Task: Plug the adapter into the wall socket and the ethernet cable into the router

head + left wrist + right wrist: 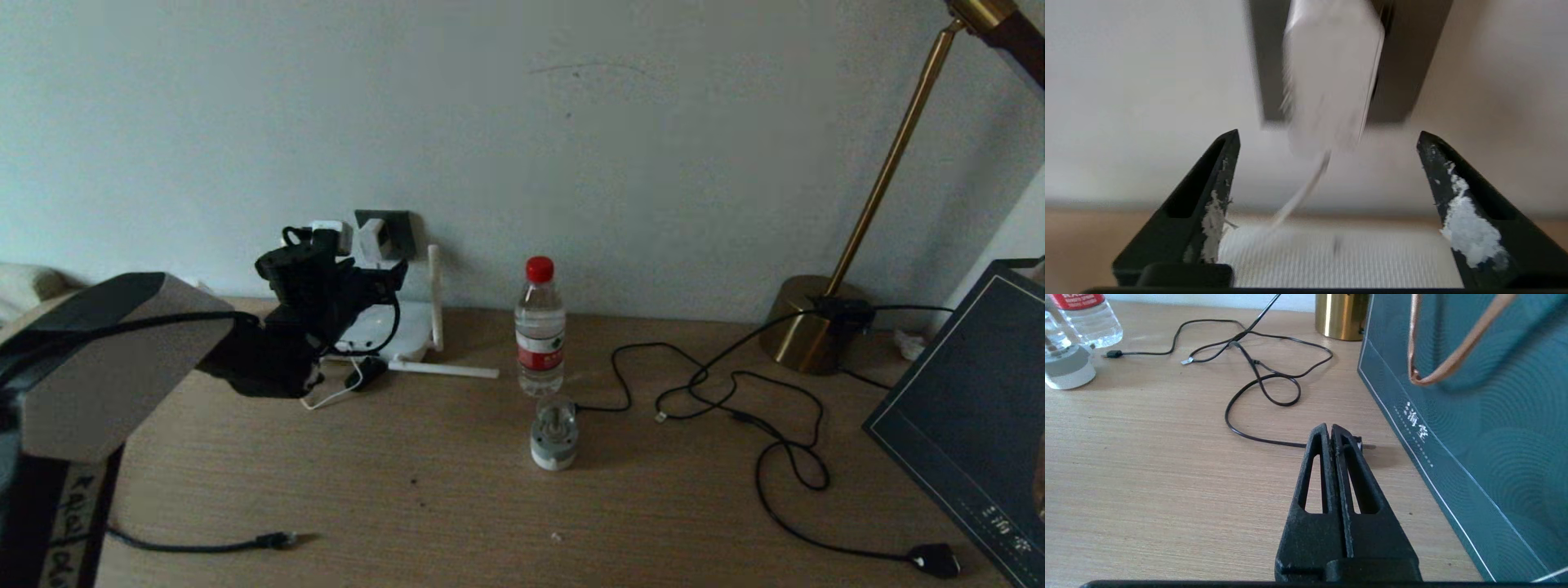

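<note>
The adapter [373, 238] sits on the wall socket [392, 233], above the router [392, 327] at the back of the worktop [457, 490]. From the left wrist view it looks seated or nearly so — its white body [1331, 77] covers most of the dark plate [1404, 61], with the thin white cord [1302, 192] trailing down toward the router. The left hand [1329, 163] hangs just in front of it, fingers spread wide and gripping nothing.

If the plug is not fully home, I would judge the safe move is a straight push along the prong axis, square to the wall, with no sideways lean. If it is home, the arm should back away straight, keeping clear of the cord so it does not drag the plug out.

The adapter's axis runs from wall into the room, prongs to the plate, and the body looks slightly tilted.

The ethernet cable [204, 545] lies at the front left of the worktop, plug end [277, 539] pointing right, its length running roughly left to right — well apart from the router. The right hand [1331, 430] rests low near the lamp cord [1265, 381], its fingers pressed together on nothing.
</note>
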Motion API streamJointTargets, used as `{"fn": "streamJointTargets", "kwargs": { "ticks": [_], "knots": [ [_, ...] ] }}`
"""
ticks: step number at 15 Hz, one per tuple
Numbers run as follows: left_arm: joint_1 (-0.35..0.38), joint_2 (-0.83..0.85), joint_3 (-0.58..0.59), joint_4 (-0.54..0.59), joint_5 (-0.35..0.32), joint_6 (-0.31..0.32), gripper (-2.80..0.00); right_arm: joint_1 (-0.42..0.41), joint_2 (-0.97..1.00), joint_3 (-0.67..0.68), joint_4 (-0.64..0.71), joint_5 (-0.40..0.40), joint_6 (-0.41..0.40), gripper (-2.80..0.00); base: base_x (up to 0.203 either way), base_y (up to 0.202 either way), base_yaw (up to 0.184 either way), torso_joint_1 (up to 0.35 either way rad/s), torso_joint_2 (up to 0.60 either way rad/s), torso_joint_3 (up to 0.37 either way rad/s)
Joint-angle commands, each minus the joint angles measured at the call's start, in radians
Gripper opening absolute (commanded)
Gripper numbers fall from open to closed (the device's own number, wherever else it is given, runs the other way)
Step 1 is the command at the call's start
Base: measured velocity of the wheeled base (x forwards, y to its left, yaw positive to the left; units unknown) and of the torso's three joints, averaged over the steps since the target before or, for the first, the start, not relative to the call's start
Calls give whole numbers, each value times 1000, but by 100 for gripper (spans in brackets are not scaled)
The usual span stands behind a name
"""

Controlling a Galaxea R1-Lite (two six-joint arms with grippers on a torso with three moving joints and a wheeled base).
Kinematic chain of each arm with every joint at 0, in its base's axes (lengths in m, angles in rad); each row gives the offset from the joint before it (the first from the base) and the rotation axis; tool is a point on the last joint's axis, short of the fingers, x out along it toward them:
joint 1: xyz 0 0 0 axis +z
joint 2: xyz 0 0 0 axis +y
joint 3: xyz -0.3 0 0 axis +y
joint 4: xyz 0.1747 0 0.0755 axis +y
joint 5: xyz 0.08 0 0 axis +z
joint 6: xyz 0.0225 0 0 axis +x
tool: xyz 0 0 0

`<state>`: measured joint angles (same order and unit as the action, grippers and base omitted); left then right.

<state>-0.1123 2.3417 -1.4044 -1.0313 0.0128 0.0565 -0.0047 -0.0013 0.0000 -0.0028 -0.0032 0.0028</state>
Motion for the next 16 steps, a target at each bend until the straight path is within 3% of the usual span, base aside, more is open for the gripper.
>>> {"fn": "streamJointTargets", "kwargs": {
  "ticks": [1,6,7,8,9,11,12,14,16],
  "knots": [
    [-3,-95,116,-14,0,2,0,0,1,0,0,0,0,-280,0,0,0,0,0,0],
    [11,-350,492,-83,-25,39,0,0,1,0,0,0,0,-280,0,0,0,0,0,0],
    [25,-415,552,-80,-70,74,0,0,1,0,0,0,0,-280,0,0,0,0,0,0],
    [55,-483,601,-61,-158,137,0,0,1,0,0,0,0,-280,0,0,0,0,0,0],
    [115,-547,628,-1,-289,236,0,0,1,0,0,0,0,-280,0,0,0,0,0,0],
    [239,-626,611,271,-529,453,0,0,1,0,0,0,0,-280,0,0,0,0,0,0],
    [272,-658,585,443,-610,536,0,0,1,0,0,0,0,-280,0,0,0,0,0,0],
    [298,-721,532,809,-684,690,0,0,1,0,0,0,0,-280,0,0,0,0,0,0],
    [310,-759,466,1207,-718,937,0,0,1,0,0,0,0,-280,0,0,0,0,0,0]
  ]
}}
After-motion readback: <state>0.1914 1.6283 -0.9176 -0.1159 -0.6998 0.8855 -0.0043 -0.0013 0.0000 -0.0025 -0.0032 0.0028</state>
